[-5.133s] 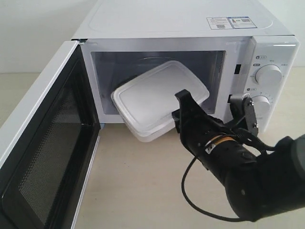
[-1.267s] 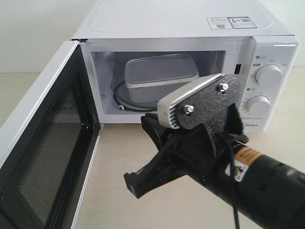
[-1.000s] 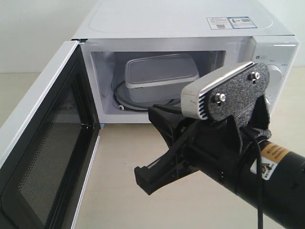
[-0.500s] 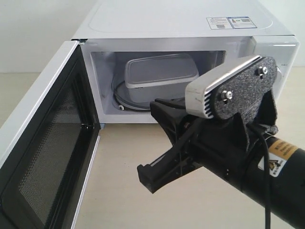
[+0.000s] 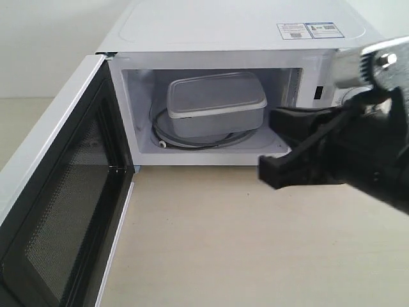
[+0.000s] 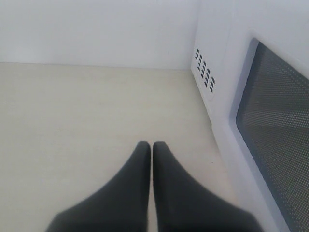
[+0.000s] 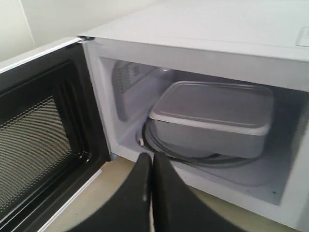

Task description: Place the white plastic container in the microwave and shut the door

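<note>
The white plastic container (image 5: pixel 214 102) rests lid-up inside the microwave (image 5: pixel 243 32), on the round turntable (image 5: pixel 185 142). In the right wrist view the container (image 7: pixel 212 108) sits deep in the cavity. The door (image 5: pixel 64 211) hangs wide open to the left, mesh window and black inner frame facing me. My right gripper (image 7: pixel 152 155) is shut and empty, outside the opening in front of the sill. My right arm (image 5: pixel 358 153) blurs at the right edge. My left gripper (image 6: pixel 152 144) is shut and empty, low over the table beside the door's outer face (image 6: pixel 275 130).
The beige tabletop (image 5: pixel 211 243) stretches in front of the microwave. A pale wall stands behind. Vent holes (image 6: pixel 205 70) mark the microwave's side wall near the left gripper. The right arm hides the dials.
The right arm has drawn away to the right, from mid-frame to the right edge. The container, earlier held half out of the cavity, stays inside on the turntable. The door has not moved.
</note>
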Robot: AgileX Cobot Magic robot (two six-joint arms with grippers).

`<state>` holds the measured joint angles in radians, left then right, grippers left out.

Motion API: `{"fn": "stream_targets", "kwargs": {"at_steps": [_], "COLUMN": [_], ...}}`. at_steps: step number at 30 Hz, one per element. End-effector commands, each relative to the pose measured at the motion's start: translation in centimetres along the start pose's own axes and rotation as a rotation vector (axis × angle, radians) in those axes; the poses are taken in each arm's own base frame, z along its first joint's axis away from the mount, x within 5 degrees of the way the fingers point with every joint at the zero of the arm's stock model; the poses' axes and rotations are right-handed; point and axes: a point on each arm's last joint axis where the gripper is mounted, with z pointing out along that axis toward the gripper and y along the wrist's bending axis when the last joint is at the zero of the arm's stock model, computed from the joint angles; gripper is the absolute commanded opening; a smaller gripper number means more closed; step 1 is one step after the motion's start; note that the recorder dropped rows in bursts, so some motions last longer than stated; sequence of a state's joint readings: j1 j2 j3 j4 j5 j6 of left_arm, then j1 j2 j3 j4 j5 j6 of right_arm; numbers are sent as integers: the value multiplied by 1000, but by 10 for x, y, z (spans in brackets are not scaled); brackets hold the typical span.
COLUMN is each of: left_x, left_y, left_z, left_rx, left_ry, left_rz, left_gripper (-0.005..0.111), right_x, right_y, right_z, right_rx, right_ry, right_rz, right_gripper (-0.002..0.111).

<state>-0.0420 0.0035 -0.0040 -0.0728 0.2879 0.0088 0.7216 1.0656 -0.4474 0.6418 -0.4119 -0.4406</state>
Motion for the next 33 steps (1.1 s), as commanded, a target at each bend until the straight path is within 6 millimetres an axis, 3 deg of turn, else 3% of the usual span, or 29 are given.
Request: {"fn": "stream_targets", "kwargs": {"at_steps": [1,9,12,13,19,24,33], "left_x": [1,1,1,1,1,1,1], "left_y": [0,0,0,0,0,0,0], "left_z": [0,0,0,0,0,0,0], "left_rx": [4,4,4,4,4,4,4], "left_ry": [0,0,0,0,0,0,0], "left_rz": [-10,-10,-10,-10,-10,-10,-10], "left_gripper": [4,4,4,4,4,4,4], "right_x": [-15,-36,-29,-16,52,81,87], "right_y": [-30,-66,-67,-68,-74,-74,-65], "right_z": [-30,-102,-123,-130,-126,-130,-144], "right_rx": [64,303,374,410,447,454,434], "right_ry": [1,-155,-225,-237,-103,-140,-185], "right_rz": [65,56,38,37,94,213,150], "right_gripper": [0,0,0,0,0,0,0]}}
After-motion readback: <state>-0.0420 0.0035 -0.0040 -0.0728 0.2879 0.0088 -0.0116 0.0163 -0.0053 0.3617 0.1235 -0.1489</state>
